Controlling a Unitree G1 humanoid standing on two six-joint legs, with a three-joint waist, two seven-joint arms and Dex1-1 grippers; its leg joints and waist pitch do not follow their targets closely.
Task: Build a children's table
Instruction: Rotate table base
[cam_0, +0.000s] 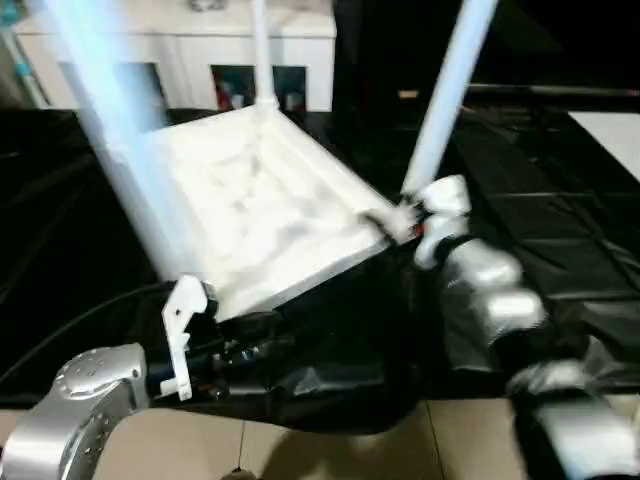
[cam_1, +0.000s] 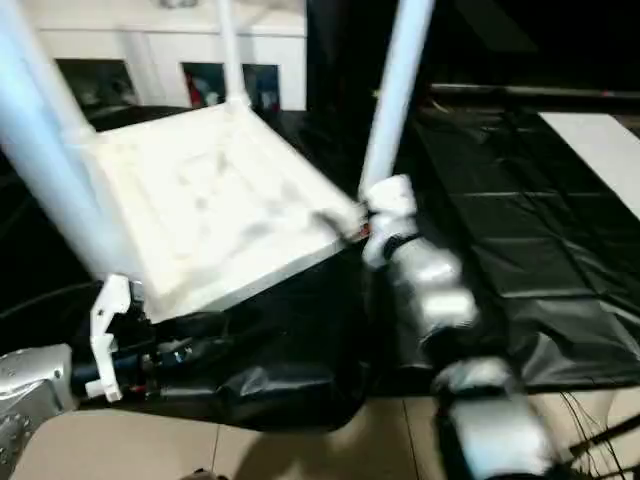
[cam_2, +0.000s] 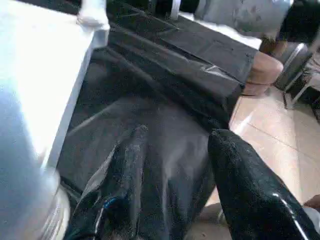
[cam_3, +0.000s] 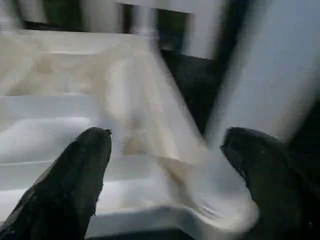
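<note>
1. Children's table (cam_1: 215, 205) lies upside down on crinkled, glossy black plastic sheeting (cam_1: 520, 250); square white plastic top, ribbed underside facing up, one edge tilted up off the sheet.
2. Smooth white cylindrical tube legs rise from the corner sockets; near-right leg (cam_1: 395, 95), far leg (cam_1: 230, 50), near-left leg (cam_1: 35, 160).
3. Right gripper (cam_3: 167, 165): blunt black fingers spread wide, grasping nothing; they flank the top's near-right corner, at that leg's base.
4. Left gripper (cam_2: 175, 175): fingers parted, empty, over the sheeting just beside the top's near edge.
5. White cabinet (cam_0: 190, 55) stands behind.
</note>
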